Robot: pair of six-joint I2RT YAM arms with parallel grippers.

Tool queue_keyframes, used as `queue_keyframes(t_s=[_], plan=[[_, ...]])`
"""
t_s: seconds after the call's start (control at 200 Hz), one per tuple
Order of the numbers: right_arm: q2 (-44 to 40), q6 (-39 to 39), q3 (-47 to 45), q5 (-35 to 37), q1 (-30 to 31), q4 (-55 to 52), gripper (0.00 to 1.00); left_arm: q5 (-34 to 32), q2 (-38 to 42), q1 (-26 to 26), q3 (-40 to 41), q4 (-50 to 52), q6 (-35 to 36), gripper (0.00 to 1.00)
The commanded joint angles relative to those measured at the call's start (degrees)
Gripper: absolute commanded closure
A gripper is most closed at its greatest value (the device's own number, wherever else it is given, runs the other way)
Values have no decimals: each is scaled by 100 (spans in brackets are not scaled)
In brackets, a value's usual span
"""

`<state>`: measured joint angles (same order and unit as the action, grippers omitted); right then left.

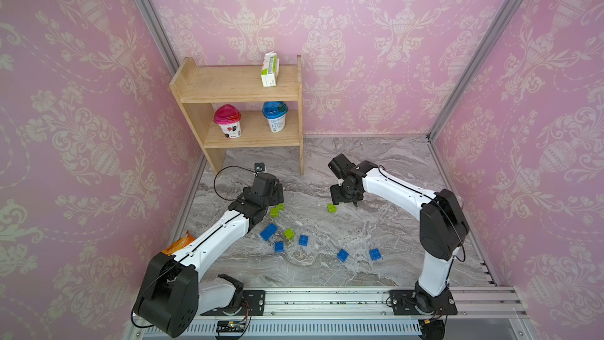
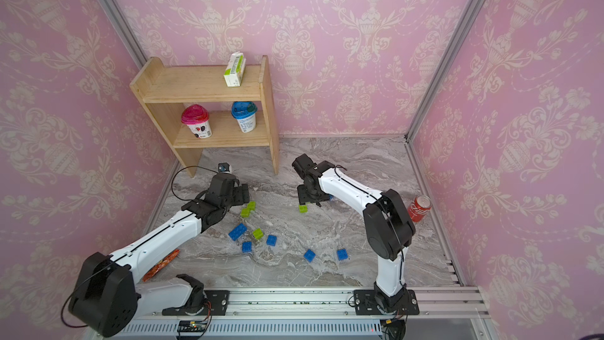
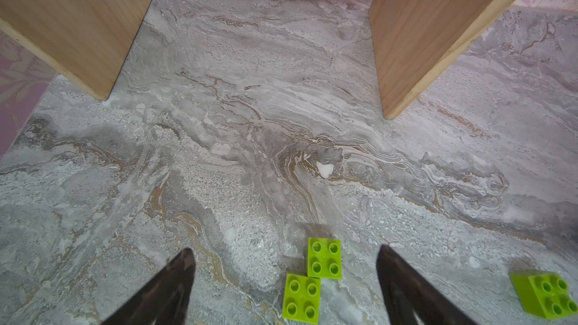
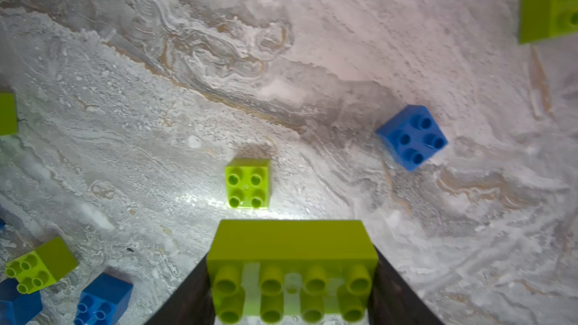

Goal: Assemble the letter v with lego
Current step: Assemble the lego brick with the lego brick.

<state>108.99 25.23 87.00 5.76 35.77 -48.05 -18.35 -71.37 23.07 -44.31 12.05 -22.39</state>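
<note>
Two end effectors: right end effector (image 4: 292, 279) clamps a long green brick (image 4: 291, 242); left end effector (image 3: 284, 253) gapes wide, empty, above the desk (image 3: 250, 120).

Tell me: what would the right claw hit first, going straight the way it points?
Probably the square lime-green brick, straight ahead of the right gripper holding the long lime-green brick; depth is unclear.

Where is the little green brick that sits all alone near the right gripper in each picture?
Both top views: the lone green brick lies mid-table, just beside the right gripper.
Left wrist: in the picture's bottom right corner.
Right wrist: picture centre, ahead of the long green brick that the gripper holds.
Shared landmark: the grey marbled table under it in every view.
</note>
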Motion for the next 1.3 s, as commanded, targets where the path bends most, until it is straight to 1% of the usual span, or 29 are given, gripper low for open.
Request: queue_keyframes(t_s=[0.0,0.06,0.185,0.47,0.61,0.936,1.086,1.161,1.296], plan=[[621,-176,488,25,103,-443,80,86,86,22,-173,308,95,8],[853,-241,742,-8,156,-518,80,71,121,22,-191,380,126,9],[1084,-334,904,-91,218,-625,80,60,172,22,-210,500,144,9],[1204,-351,845,-112,292,-653,80,110,81,23,-181,390,73,9],[1182,-360,718,-175,325,-505,80,99,67,24,-166,325,43,9],[1369,-177,762,-140,323,-380,81,112,49,22,-172,289,16,9],[1444,-107,759,-67,347,-336,84,108,57,22,-165,290,16,9],[1438,-36,668,-41,387,-294,84,97,76,23,-148,293,18,9],[1406,246,366,118,418,-98,89,109,55,22,-143,268,16,9]])
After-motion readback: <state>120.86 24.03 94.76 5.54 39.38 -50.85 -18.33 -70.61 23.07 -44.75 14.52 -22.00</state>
